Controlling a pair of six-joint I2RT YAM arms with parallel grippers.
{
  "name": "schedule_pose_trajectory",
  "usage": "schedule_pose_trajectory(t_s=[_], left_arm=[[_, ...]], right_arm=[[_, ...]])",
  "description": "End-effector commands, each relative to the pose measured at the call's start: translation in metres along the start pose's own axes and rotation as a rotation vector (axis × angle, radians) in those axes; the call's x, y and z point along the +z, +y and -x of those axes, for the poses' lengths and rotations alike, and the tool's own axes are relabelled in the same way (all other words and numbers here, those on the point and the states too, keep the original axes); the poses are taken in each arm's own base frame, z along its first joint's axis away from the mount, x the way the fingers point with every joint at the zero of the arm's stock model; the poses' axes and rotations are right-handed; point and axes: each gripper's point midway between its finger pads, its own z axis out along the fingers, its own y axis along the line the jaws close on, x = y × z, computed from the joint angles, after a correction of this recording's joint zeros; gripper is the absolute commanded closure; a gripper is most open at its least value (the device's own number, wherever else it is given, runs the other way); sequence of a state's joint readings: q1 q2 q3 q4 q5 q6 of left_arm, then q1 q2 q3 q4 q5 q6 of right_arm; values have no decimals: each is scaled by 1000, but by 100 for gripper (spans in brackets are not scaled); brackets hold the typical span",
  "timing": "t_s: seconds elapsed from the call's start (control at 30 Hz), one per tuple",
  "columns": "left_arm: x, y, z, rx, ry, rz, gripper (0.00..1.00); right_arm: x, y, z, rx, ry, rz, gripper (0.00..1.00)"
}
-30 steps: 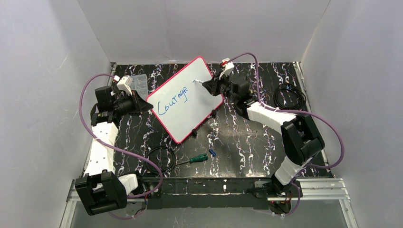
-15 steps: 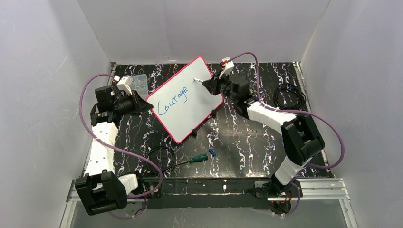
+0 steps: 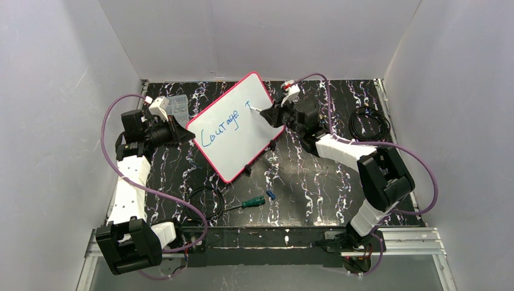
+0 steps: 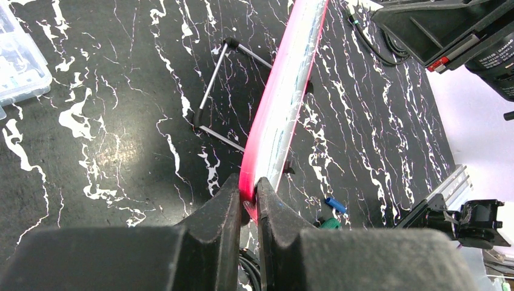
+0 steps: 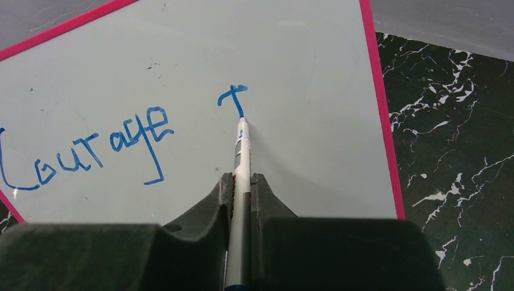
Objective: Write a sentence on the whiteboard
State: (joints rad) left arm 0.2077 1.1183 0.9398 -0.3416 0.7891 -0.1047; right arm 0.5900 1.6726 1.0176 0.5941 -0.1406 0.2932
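The whiteboard (image 3: 239,130) with its pink-red frame stands tilted on black feet at the table's middle back. My left gripper (image 3: 183,134) is shut on its left edge (image 4: 276,115). Blue writing (image 3: 221,127) on it reads "Courage" and a fresh "T" (image 5: 233,97). My right gripper (image 3: 270,113) is shut on a white marker (image 5: 241,163). The marker's tip touches the board at the foot of the "T".
A clear plastic box (image 3: 177,104) lies behind the left gripper. A green-handled screwdriver (image 3: 248,203), a small blue cap (image 3: 271,195) and a black cable loop (image 3: 206,203) lie near the front. A coiled black cable (image 3: 368,124) lies at the right.
The right gripper moved the marker down the board and a blue "T" now stands after "Courage". The left gripper and board have not moved.
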Motion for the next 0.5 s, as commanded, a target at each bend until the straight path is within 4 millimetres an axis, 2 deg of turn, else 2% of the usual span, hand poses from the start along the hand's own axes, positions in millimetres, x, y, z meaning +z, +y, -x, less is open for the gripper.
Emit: schedule_pose_trajectory(t_s=[0.0,0.23,0.47], left_arm=[[0,5,-6,14,26,25,100],[-1,5,-6,14,26,25,100],[-1,5,-6,16,25,26,100]], right_arm=[[-5,1,-7,0,19,-12,99],[-2,-9,9,-6,-18,-85,99],[2,-2,38,-15,-94,-67,99]])
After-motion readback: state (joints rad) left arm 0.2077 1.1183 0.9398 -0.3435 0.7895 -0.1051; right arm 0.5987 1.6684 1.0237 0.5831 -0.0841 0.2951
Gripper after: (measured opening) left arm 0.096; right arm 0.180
